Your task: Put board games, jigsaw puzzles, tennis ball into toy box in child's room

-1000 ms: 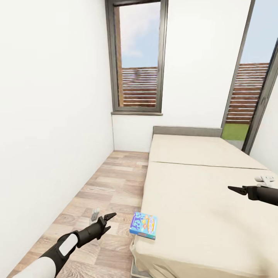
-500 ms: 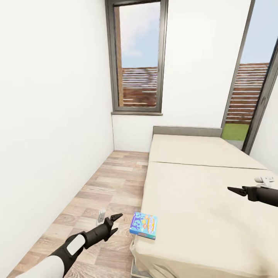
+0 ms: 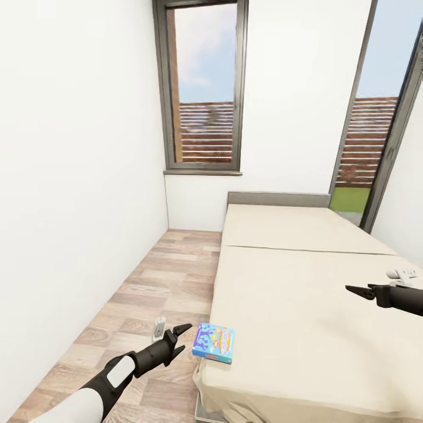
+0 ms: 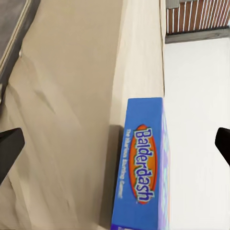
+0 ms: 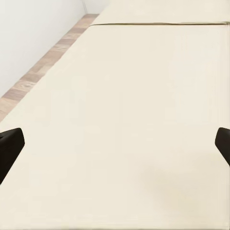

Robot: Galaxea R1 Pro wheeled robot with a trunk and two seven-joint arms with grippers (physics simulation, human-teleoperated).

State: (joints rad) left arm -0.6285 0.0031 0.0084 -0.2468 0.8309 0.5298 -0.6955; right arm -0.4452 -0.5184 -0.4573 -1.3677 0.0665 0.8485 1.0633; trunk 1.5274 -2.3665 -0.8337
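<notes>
A blue board game box [image 3: 213,342] labelled Balderdash lies flat on the near left corner of the bed [image 3: 305,294]. My left gripper [image 3: 183,336] hovers open over the floor, just left of the box and level with it. The left wrist view has the box's long side [image 4: 141,167] against the mattress edge, between the spread black fingertips [image 4: 9,148], with my left gripper [image 4: 115,148] not touching it. My right gripper [image 3: 352,289] hangs open above the bed's right part, holding nothing; in its wrist view my right gripper [image 5: 115,146] faces bare mattress.
A wood-plank floor strip [image 3: 158,282] runs between the white left wall [image 3: 70,205] and the bed. A tall window [image 3: 202,88] is in the far wall, and a glass door [image 3: 376,117] stands at the right behind the bed.
My left gripper has moved right, closing most of the gap to the board game box. The head view has shifted slightly. The right arm has stayed put.
</notes>
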